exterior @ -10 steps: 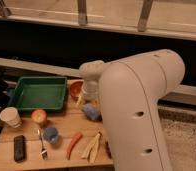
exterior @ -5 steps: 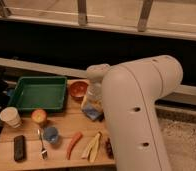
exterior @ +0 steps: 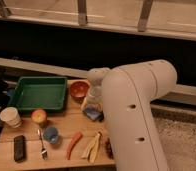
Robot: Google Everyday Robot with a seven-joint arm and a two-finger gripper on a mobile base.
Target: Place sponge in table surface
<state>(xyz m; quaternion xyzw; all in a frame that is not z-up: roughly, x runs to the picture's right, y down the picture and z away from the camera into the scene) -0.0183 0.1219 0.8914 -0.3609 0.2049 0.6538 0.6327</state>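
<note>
The sponge (exterior: 93,114), a medium-blue block, sits right under my gripper (exterior: 93,104) at the middle of the table surface (exterior: 66,122), a light tan planked top. The sponge touches the gripper's tip and lies at or just above the wood; I cannot tell which. My big white arm (exterior: 133,115) comes in from the right and hides the table's right part.
A green tray (exterior: 22,96) stands at the back left, with an orange bowl (exterior: 79,90) beside it. In front lie a paper cup (exterior: 11,116), an apple (exterior: 39,116), a small blue cup (exterior: 51,134), a fork (exterior: 42,145), a black remote (exterior: 19,147), a red pepper (exterior: 74,144) and a banana (exterior: 92,146).
My arm and gripper have shifted slightly to the right and down, and the sponge has stayed under the gripper. The other things have not moved.
</note>
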